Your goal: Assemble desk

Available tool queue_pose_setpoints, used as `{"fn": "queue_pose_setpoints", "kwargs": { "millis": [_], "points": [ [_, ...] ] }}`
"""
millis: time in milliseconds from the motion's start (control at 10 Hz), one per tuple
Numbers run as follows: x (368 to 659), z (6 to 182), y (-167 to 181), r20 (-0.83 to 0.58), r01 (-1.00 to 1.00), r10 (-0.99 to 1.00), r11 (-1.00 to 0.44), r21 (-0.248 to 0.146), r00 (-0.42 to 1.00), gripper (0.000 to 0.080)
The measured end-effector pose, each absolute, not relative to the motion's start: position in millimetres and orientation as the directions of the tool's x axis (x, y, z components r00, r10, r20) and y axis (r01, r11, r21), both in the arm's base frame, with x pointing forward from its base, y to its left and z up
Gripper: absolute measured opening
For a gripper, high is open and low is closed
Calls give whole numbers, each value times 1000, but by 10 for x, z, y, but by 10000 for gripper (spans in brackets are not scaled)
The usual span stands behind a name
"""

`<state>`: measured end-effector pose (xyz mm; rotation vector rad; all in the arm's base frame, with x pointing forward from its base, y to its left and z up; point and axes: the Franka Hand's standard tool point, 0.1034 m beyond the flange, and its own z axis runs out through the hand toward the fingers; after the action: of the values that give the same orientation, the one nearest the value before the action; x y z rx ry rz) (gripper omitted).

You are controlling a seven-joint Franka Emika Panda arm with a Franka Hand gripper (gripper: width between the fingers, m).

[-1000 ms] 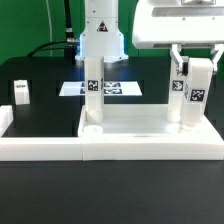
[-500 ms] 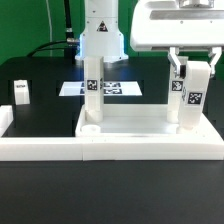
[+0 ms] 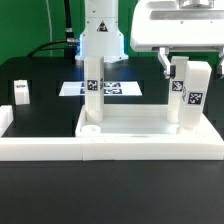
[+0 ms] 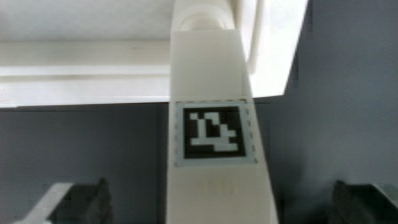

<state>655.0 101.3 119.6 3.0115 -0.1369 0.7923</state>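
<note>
The white desk top (image 3: 150, 137) lies on the black table with three tagged legs standing upright on it. One leg (image 3: 92, 95) stands at its corner on the exterior view's left, the other (image 3: 190, 95) two at the corners on the right. My gripper (image 3: 189, 68) straddles the upper part of the front right leg, its fingers spread and clear of both sides. In the wrist view the same leg (image 4: 217, 120) with its tag runs between my gripper's (image 4: 222, 205) dark fingers (image 4: 75, 203), with a gap on each side. A fourth leg (image 3: 21, 92) lies loose at the far left.
The long low white border rail (image 3: 35, 148) runs along the front left, against the desk top. The marker board (image 3: 112, 89) lies flat behind the left leg. The arm's white base (image 3: 100, 35) stands at the back.
My fingers have spread apart and let go of the front right leg, which stays upright on the desk top. Nothing else has moved.
</note>
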Motion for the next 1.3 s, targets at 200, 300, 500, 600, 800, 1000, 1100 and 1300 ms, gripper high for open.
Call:
{"fn": "queue_pose_setpoints", "kwargs": {
  "millis": [200, 300, 500, 600, 800, 1000, 1100, 1300],
  "points": [
    [6550, 1196, 1013, 492, -91, -79, -996, 1, 867, 647],
    [6550, 1196, 1013, 492, -91, -79, -996, 1, 867, 647],
    [6551, 1198, 1006, 491, -89, -75, -996, 4, 868, 648],
    [6549, 1245, 928, 458, -61, -42, -998, 27, 888, 648],
    [6600, 1326, 866, 389, -82, -66, -996, 24, 919, 648],
    [6671, 1312, 796, 357, -96, -79, -995, 30, 931, 648],
    [6608, 1285, 785, 248, -111, -99, -993, 38, 964, 648],
    [6677, 1326, 876, 134, -129, -121, -990, 50, 983, 648]
  ]
}}
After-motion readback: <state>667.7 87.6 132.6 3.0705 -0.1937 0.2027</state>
